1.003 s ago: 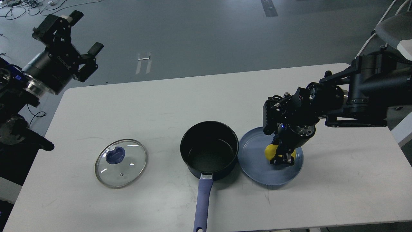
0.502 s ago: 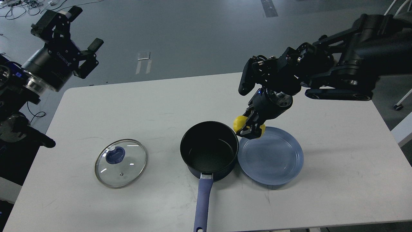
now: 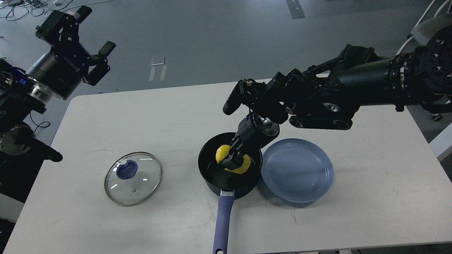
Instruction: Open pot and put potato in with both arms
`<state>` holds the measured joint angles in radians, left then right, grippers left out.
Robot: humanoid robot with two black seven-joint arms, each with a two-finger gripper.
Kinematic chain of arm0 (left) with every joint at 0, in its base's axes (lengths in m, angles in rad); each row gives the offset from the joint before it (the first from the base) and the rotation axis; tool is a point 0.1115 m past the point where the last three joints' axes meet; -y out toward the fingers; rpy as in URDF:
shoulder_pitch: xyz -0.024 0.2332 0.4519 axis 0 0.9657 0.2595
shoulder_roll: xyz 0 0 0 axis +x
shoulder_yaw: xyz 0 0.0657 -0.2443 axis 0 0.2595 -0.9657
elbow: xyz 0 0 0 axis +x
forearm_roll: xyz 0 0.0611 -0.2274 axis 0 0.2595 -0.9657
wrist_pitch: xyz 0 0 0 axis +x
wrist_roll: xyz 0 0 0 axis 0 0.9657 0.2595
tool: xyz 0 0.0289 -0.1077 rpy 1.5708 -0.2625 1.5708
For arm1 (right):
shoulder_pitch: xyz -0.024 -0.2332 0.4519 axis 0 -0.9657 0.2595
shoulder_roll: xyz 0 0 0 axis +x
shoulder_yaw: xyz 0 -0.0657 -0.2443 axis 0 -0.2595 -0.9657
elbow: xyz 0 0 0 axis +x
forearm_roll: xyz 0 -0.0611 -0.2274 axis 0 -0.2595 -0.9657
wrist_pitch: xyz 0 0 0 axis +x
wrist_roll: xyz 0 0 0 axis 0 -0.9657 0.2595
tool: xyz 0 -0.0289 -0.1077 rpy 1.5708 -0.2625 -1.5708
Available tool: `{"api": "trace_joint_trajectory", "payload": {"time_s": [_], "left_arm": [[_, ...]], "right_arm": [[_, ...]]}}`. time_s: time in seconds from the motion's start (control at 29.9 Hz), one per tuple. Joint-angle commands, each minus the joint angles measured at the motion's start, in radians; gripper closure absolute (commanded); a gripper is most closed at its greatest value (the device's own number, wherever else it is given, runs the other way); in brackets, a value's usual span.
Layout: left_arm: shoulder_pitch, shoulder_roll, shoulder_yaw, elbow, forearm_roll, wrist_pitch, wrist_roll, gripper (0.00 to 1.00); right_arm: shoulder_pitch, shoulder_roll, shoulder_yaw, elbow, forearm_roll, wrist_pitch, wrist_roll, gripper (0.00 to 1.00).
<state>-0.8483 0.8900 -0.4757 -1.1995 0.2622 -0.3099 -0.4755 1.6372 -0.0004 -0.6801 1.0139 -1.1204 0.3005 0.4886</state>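
The right gripper (image 3: 232, 163) reaches down into the open pot (image 3: 229, 164), its fingers closed around the yellow potato (image 3: 221, 153), which sits inside the pot's rim. The pot stands near the middle of the white table (image 3: 176, 116), its blue-purple handle (image 3: 223, 225) pointing toward the near edge. Just right of the pot, touching it, lies a blue-grey plate (image 3: 298, 171). The glass lid (image 3: 132, 178) lies flat on the table, well to the left. The left gripper (image 3: 92, 39) hangs beyond the far left corner, fingers spread wide, holding nothing.
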Motion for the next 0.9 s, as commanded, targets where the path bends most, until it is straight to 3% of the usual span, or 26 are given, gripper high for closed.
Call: {"api": "trace_joint_trajectory", "payload": {"time_s": [0.0, 0.03, 0.17, 0.3, 0.37, 0.53, 0.74, 0.87], "left_arm": [[0.000, 0.001, 0.000, 0.000, 0.000, -0.001, 0.000, 0.02], [0.000, 0.001, 0.000, 0.000, 0.000, 0.000, 0.000, 0.02], [0.000, 0.001, 0.000, 0.000, 0.000, 0.000, 0.000, 0.02], [0.000, 0.001, 0.000, 0.000, 0.000, 0.000, 0.000, 0.02], [0.000, 0.001, 0.000, 0.000, 0.000, 0.000, 0.000, 0.02], [0.000, 0.001, 0.000, 0.000, 0.000, 0.000, 0.000, 0.02], [-0.002, 0.000, 0.000, 0.000, 0.000, 0.000, -0.003, 0.02], [0.000, 0.000, 0.000, 0.000, 0.000, -0.012, -0.002, 0.02]], "right_arm": [[-0.016, 0.000, -0.001, -0.003, 0.002, -0.004, 0.000, 0.82], [-0.017, 0.000, -0.001, -0.003, 0.002, -0.006, 0.000, 0.81], [-0.019, 0.000, 0.001, -0.009, 0.002, -0.009, 0.000, 0.56], [-0.022, 0.000, 0.001, -0.017, 0.002, -0.007, 0.000, 0.39], [-0.022, 0.000, 0.001, -0.018, 0.002, -0.009, 0.000, 0.22], [-0.022, 0.000, 0.001, -0.018, 0.002, -0.007, 0.000, 0.07], [-0.011, -0.006, 0.037, -0.061, 0.036, -0.009, 0.000, 0.05], [-0.022, -0.087, 0.129, -0.104, 0.171, -0.006, 0.000, 0.05]]}}
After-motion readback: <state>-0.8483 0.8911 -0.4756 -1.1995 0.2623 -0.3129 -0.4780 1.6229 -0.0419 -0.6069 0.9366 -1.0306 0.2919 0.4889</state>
